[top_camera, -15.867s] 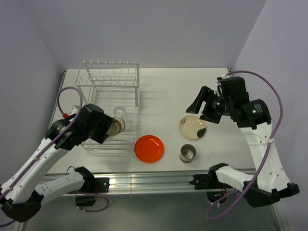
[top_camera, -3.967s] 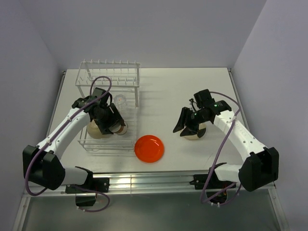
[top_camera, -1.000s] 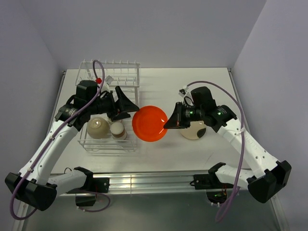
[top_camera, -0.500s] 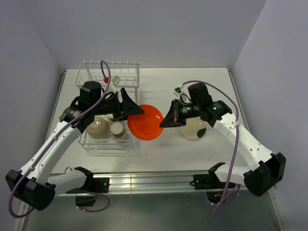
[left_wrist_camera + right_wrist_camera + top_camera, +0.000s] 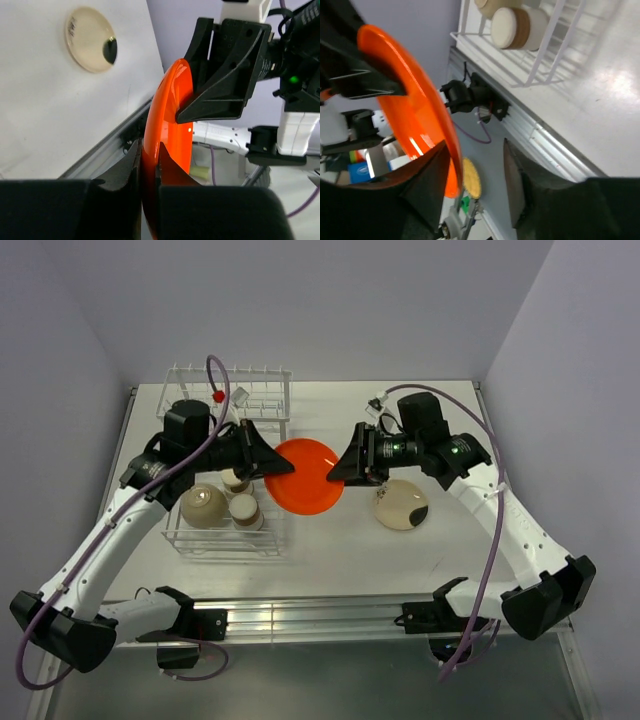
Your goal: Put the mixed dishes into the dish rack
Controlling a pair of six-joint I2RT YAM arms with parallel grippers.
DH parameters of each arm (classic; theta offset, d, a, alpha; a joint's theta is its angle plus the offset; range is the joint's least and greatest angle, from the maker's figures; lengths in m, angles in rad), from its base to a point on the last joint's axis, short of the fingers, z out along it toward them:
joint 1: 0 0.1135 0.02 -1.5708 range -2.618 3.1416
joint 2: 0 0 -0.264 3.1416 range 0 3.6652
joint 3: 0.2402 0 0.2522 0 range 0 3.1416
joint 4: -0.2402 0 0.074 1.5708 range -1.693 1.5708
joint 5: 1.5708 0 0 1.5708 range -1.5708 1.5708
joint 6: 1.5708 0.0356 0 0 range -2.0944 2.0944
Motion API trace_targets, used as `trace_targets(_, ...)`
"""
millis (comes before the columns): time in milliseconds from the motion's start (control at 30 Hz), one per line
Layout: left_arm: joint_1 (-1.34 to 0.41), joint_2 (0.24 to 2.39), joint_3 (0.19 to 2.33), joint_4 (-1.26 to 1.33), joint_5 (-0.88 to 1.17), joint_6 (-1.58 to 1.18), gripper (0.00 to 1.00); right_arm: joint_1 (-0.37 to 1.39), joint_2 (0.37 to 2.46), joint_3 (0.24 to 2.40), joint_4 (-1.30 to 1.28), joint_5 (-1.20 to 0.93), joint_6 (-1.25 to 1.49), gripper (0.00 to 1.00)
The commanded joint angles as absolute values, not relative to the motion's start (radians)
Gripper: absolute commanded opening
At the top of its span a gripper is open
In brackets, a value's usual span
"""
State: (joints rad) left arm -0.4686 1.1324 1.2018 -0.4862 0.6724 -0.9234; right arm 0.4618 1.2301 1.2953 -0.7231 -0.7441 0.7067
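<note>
While pinched on edge in the clenched left claw (image 5: 284, 468), glossy orange-red plate (image 5: 311, 478), thin rim, right claw (image 5: 337, 476) released alongside.

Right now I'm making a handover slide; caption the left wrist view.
Left tool grips the orange-red plate by its rim; right tool open at its far edge, cream plate beyond.

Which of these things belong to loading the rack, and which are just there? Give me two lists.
Job: orange plate, clamped by the left tool, with the right tool open at its other edge; cream plate on the table; bowl and small cups in the dish rack.
Not the job: purple cables; metal rail at the near edge.
</note>
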Motion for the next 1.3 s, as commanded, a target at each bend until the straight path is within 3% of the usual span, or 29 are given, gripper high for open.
trace_targets(0, -0.463, 1.149, 1.417, -0.556, 0.547, -0.845, 0.00, 0.445, 1.236, 1.368, -0.824, -0.612, 0.629, 0.54)
trace_targets(100, -0.443, 1.193, 1.578, -0.664, 0.387, -0.775, 0.00, 0.417, 1.212, 1.405, -0.890, -0.517, 0.597, 0.62)
trace_targets(267, -0.436, 1.307, 1.851, -0.831, 0.141, -0.643, 0.00, 0.325, 1.149, 1.424, -0.956, -0.434, 0.571, 0.63)
trace_targets(533, -0.436, 1.413, 1.990, -0.866, -0.282, -0.496, 0.00, 0.273, 1.098, 1.401, -1.025, -0.365, 0.552, 0.63)
trace_targets(900, -0.462, 1.543, 2.091, -0.758, -0.523, -0.304, 0.00, 0.258, 1.057, 1.325, -1.069, -0.403, 0.549, 0.61)
trace_targets(1267, -0.502, 1.658, 2.106, -0.703, -0.575, -0.199, 0.00, 0.236, 1.025, 1.299, -1.115, -0.402, 0.532, 0.61)
